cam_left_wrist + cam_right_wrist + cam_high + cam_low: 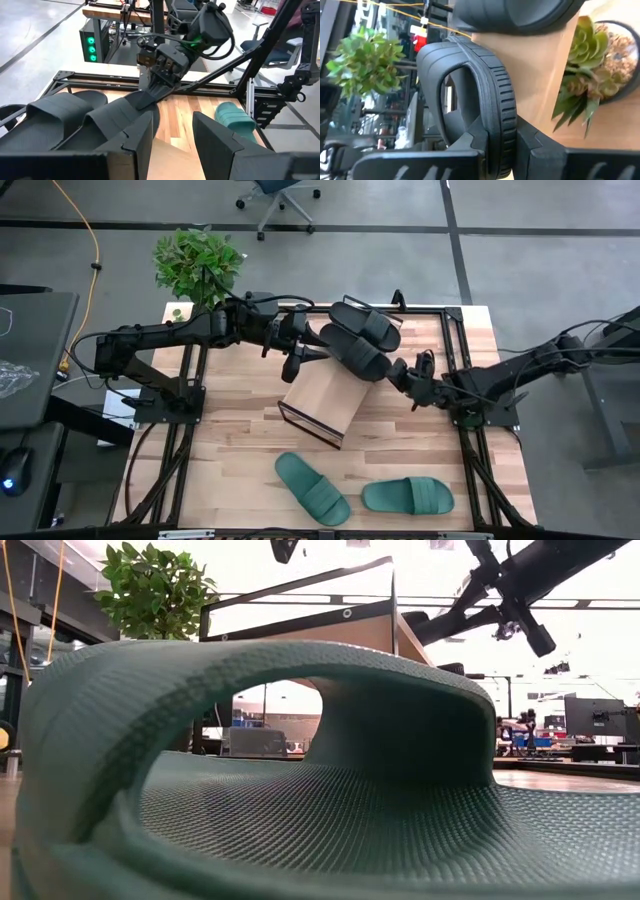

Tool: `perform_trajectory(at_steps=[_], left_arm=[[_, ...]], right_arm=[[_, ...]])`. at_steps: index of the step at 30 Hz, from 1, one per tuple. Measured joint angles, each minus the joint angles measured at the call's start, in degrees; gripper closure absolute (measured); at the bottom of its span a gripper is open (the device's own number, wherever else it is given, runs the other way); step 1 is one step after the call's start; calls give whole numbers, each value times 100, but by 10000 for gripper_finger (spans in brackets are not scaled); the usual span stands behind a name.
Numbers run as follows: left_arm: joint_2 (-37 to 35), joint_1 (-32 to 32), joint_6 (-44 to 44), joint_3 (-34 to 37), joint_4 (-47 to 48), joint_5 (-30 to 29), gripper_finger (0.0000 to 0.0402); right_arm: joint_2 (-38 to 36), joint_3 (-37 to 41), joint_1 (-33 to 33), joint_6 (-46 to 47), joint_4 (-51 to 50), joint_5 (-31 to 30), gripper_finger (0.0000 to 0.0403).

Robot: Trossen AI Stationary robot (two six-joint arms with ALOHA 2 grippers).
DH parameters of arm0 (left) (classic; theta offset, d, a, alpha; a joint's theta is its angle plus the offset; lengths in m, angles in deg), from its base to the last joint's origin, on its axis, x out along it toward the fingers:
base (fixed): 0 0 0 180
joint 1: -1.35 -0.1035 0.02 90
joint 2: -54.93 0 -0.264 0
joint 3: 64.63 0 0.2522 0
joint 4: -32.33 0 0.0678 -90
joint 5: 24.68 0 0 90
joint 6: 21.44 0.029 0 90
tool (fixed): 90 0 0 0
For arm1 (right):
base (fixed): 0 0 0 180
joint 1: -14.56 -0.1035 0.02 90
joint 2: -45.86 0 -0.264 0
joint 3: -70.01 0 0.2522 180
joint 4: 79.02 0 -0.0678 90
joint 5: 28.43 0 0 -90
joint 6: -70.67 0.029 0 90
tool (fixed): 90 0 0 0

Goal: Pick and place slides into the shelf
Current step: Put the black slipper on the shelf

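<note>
Plant [197, 265]: standing at the tabletop's [230, 440] far left corner.
Left tool [300, 360]: hovering at the shelf's [322, 402] upper left edge, fingers [137, 137] parted, gripping nothing; the black slides are lying just in front of it.
Shelf: sitting slanted mid-tabletop, its high end carrying both black slides.
Far black slide [366, 323]: resting at the shelf's top, beside the near one.
Near black slide [355, 350]: lying across the shelf's upper edge, its right end pinched by the right tool [402, 373].
Right tool: clamping that slide's end.
Teal slides: lying on the tabletop's near side, one [312, 487] below the shelf, the other [407, 496] to its right.
</note>
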Motion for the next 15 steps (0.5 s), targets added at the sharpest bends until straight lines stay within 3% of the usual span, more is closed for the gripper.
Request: perform_trajectory(at_steps=[15], left_arm=[[0,0,99,0,2,0,273]], right_arm=[[-4,0,543,-74,-280,685,380]])
